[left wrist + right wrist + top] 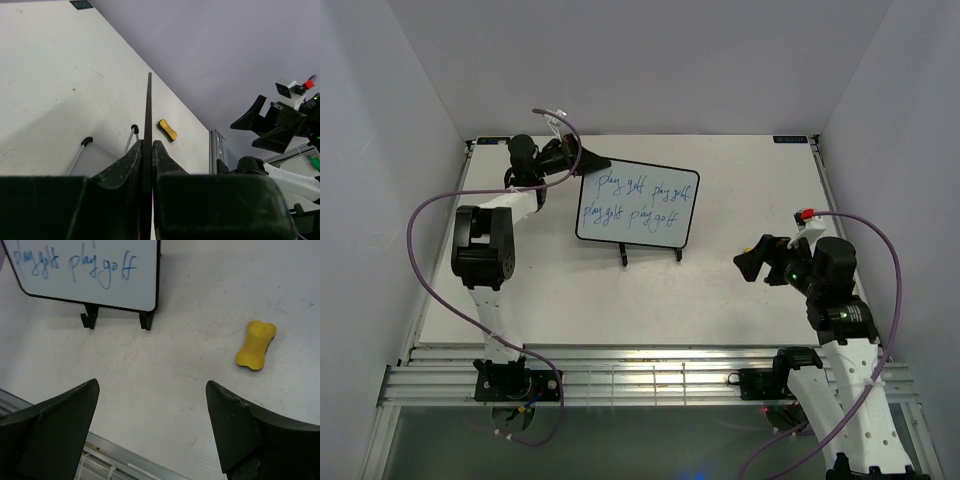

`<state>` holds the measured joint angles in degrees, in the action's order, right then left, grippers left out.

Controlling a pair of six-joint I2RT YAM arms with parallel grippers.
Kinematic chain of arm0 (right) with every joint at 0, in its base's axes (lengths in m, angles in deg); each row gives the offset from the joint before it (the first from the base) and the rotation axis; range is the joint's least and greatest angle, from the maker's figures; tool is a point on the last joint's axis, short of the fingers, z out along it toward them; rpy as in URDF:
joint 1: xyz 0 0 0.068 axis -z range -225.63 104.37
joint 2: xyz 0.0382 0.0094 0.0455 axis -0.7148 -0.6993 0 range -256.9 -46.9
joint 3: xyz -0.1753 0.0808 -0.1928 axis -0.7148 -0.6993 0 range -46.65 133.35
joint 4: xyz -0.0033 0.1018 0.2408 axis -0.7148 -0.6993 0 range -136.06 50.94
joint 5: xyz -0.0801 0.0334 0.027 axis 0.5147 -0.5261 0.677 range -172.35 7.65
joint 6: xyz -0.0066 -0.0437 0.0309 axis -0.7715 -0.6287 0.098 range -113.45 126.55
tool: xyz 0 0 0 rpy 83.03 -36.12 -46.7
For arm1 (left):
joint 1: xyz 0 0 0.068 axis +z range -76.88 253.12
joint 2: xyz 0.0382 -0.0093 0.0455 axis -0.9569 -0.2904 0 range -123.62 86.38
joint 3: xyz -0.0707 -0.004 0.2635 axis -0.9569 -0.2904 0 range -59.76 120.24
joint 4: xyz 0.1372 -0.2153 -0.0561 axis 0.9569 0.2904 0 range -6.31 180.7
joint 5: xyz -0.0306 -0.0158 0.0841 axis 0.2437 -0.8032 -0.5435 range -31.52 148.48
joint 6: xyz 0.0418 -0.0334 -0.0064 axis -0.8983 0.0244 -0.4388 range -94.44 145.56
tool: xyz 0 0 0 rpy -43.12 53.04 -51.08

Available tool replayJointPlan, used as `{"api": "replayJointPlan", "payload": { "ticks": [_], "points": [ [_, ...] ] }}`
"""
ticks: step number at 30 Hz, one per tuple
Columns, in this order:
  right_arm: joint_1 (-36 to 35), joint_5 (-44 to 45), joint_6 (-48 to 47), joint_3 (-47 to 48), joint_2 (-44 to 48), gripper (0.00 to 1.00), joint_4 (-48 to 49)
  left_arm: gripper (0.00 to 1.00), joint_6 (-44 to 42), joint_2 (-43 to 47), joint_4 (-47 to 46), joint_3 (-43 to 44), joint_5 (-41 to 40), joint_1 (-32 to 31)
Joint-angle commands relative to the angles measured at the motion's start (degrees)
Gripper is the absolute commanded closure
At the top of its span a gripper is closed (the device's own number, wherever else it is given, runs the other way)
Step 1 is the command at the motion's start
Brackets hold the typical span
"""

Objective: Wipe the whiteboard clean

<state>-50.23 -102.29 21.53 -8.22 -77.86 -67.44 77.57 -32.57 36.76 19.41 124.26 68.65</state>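
Note:
The whiteboard stands propped on its stand in the middle of the table, with blue "play golf" words written on it several times. My left gripper is shut on the board's upper left edge. In the left wrist view the board shows edge-on as a thin black line between the closed fingers. My right gripper is open and empty, hovering right of the board. In the right wrist view the board's lower part is at the upper left. A yellow eraser lies on the table at the right.
The stand's black feet rest on the table in front of the board, and its wire legs show behind it. The eraser also shows in the left wrist view. A metal rail runs along the table's near edge.

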Motion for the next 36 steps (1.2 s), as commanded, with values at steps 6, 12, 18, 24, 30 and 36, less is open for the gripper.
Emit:
{"api": "replayJointPlan", "payload": {
  "ticks": [6, 12, 18, 24, 30, 36],
  "points": [
    [0.0, 11.3, 3.6, 1.5, -11.8, 0.08, 3.1, 1.0, 8.5, 13.7, 2.4, 0.7, -6.8, 0.3],
    [0.1, 16.1, 0.4, 6.2, -24.1, 0.07, 3.2, 1.0, 13.6, 22.2, 15.1, -3.2, -9.4, 0.7],
    [0.6, 16.4, -3.9, 11.2, -36.1, 0.0, 3.7, 1.0, 10.7, 34.2, 28.8, -16.9, -9.3, 1.7],
    [0.7, 18.5, -5.8, 15.3, -46.7, 0.21, 3.4, 1.0, 4.0, 43.8, 40.6, -28.5, -10.2, 1.8],
    [0.0, 18.4, -5.9, 16.1, -53.1, 0.33, 4.2, 1.0, 0.0, 53.0, 49.7, -35.8, -12.0, 1.7],
    [-0.2, 23.1, -7.1, 16.7, -56.4, 0.35, 3.3, 1.0, 0.0, 57.3, 53.6, -40.8, -11.0, 1.7]
  ]
}}
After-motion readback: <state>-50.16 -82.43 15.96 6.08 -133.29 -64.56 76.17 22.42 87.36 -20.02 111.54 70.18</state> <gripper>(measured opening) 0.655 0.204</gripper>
